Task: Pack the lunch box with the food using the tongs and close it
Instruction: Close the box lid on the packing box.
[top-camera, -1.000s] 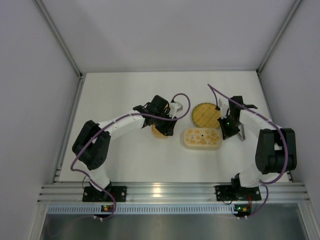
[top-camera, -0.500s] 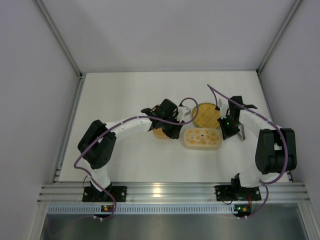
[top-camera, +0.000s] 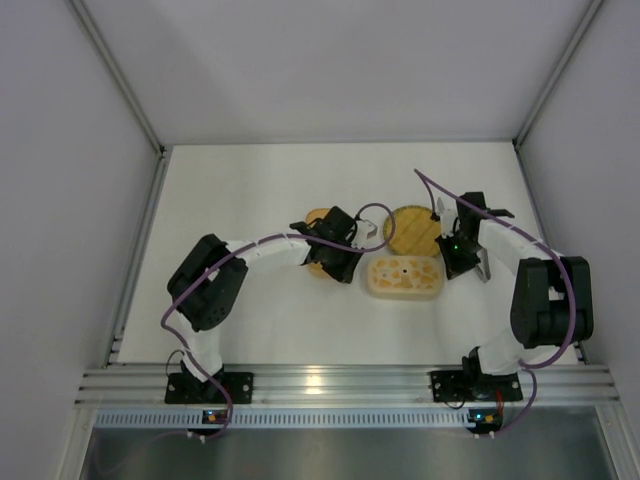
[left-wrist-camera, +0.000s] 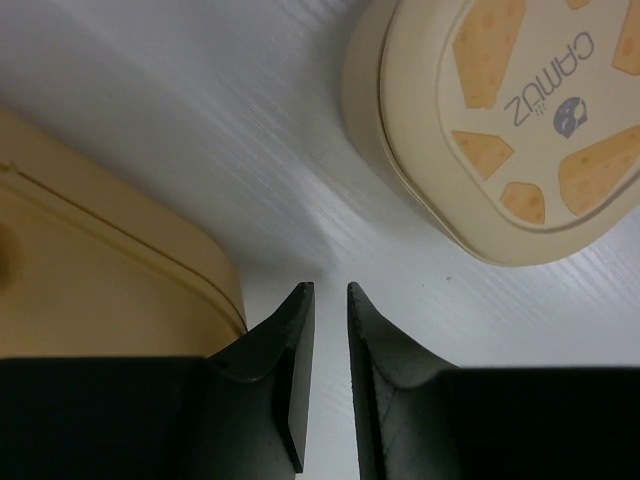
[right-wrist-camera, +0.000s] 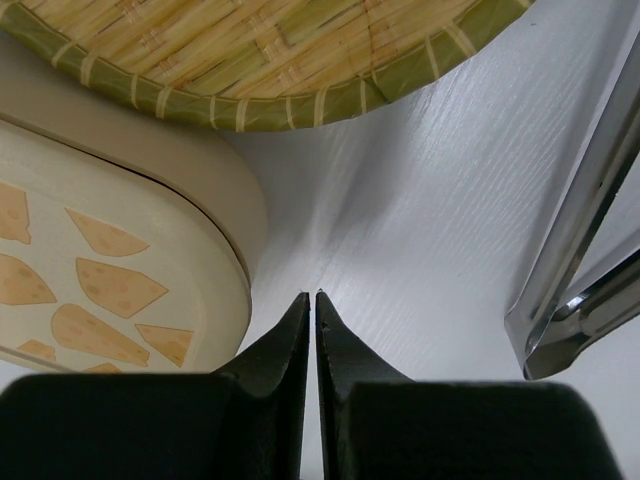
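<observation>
Tabletop (top-camera: 250, 180), white and walled on three sides, carries everything in a loose row across its middle. Furthest left lies a yellow container (left-wrist-camera: 100, 260) with a rounded corner, partly hidden beneath the left arm in the overhead view. The left gripper (left-wrist-camera: 328, 295) hangs over bare table just past that corner. Its jaws stand a thin slit apart with nothing between them, and neither the container nor the box touches them.

To its right sits the lunch box (top-camera: 404, 278), a cream oval with its lid on. The lid is printed with orange cheese wedges and a brand word. The box lies between the two grippers, near each and touching neither. Just behind it is a round woven bamboo plate (top-camera: 415, 232) with a green rim, close beside the box's far edge.

Right of the box, the right gripper (right-wrist-camera: 312, 300) points down at the table, its fingers pressed flat together on nothing. The tongs (right-wrist-camera: 565, 250), polished silver metal, lie on the table just beside it on the right, untouched.
</observation>
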